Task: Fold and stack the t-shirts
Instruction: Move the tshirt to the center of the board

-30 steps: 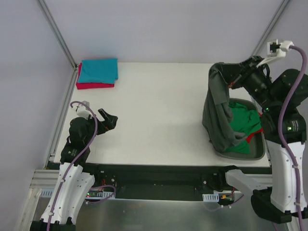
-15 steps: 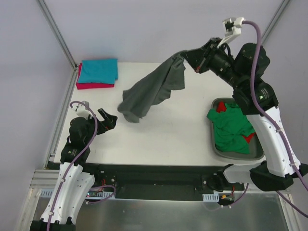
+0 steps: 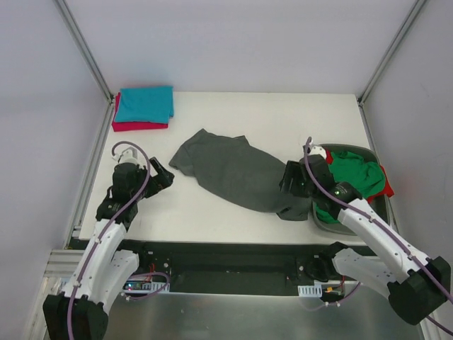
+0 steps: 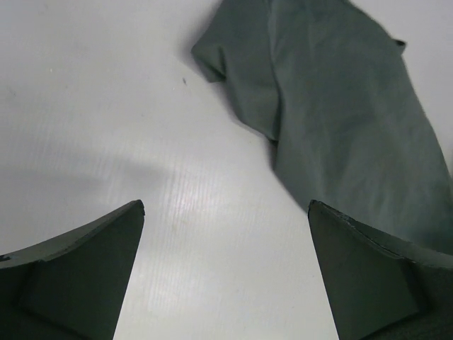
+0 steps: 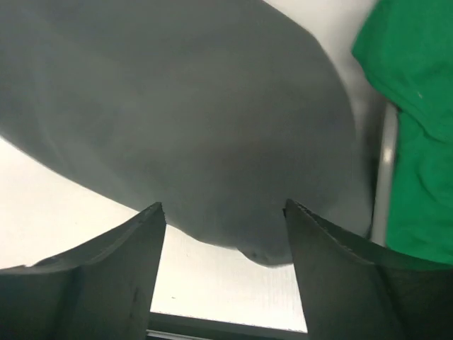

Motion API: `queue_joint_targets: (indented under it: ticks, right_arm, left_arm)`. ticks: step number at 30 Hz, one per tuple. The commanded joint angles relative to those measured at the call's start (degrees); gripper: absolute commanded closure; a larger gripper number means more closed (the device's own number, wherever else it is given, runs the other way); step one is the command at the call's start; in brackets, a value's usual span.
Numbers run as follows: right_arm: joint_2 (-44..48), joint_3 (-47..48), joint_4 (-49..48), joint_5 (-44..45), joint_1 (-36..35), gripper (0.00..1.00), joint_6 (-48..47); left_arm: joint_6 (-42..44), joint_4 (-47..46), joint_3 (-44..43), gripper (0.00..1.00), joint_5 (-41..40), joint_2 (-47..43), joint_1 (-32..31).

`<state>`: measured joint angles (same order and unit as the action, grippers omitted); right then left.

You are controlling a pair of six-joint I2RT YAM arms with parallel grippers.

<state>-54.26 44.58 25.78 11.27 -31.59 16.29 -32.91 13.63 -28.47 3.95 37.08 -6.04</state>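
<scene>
Rigid dark oval tub [image 3: 352,229] holds a crumpled green shirt [image 3: 350,173] and a red shirt [image 3: 386,188]. Soft grey shirt [image 3: 233,170] lies wrinkled on the white table [image 3: 283,117] just left of the tub. Right gripper [image 3: 289,185] sits over its tub-side end, jaws partly apart, empty. Left gripper [image 3: 164,174] is far left of the tub, jaws wide, empty. Teal shirt [image 3: 145,104] lies folded on the pink shirt [image 3: 138,127], far up-left of the tub.

Nothing readable in any view: no text, label, brand or number. Small white tags [image 3: 306,291] on front rail below table edge, marks too small to make out.
</scene>
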Motion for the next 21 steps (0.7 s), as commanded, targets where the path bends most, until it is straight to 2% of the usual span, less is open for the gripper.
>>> queue_joint_targets:
  ticks: [1,3,6,9,12,13,16,19,21]
  right_arm:
    - [3.0,-0.6,-0.3,4.7,-1.1,0.15,0.8]
    - [4.5,-2.1,-1.0,4.8,-2.8,0.04,-0.5]
    - [7.0,-6.0,-3.5,5.7,-6.2,0.04,0.2]
    - [10.2,-12.5,-10.0,5.6,-8.7,0.04,2.7]
    - [13.4,-17.1,-15.7,3.8,-9.8,0.04,3.7]
    - [14.2,-17.6,-15.8,3.5,-9.8,0.04,3.6]
    - [16.7,-18.7,-14.5,3.8,-10.0,0.04,4.7]
    - [19.3,-20.3,-14.7,3.2,-10.2,0.04,4.8]
    - [21.2,-21.0,-14.5,3.6,-10.2,0.04,4.7]
  left_arm:
    - [-1.3,-1.4,-3.5,0.01,0.3,8.2,-0.2]
    - [-1.5,-1.6,-5.5,0.01,0.6,13.8,-0.2]
    - [-1.2,-1.6,-9.7,0.01,0.6,21.3,-0.1]
    - [-1.0,-2.2,-15.2,0.02,2.2,29.9,0.1]
    - [-0.5,-2.7,-21.5,0.05,0.0,39.4,0.2]
    - [-0.3,-2.7,-23.7,0.08,0.0,43.1,0.5]
    - [-1.4,-1.9,-29.6,0.28,5.9,53.2,2.3]
    - [-2.5,-1.7,-33.9,0.44,10.0,61.4,2.6]
    - [-3.3,-1.1,-35.4,0.48,13.6,65.0,2.7]
